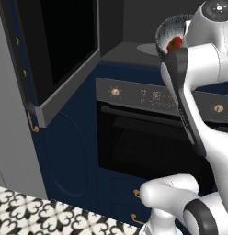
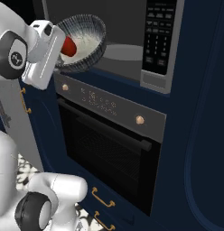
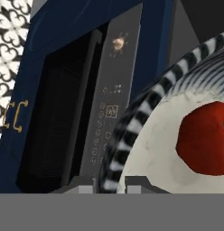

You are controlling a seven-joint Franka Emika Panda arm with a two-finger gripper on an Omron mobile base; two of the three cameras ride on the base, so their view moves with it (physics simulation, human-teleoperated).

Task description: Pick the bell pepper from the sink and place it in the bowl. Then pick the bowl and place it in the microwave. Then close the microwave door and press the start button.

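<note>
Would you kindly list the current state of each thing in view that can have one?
microwave door: swung open.
microwave: open, turntable bare.
bowl: held up at the microwave's mouth, tilted, rim between the fingers.
bell pepper: lying inside the bowl.
gripper: shut on the bowl's rim.
oven: door closed.

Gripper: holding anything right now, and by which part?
The gripper holds the bowl by its rim, one finger on each side of the wall. The bell pepper lies inside.
</note>
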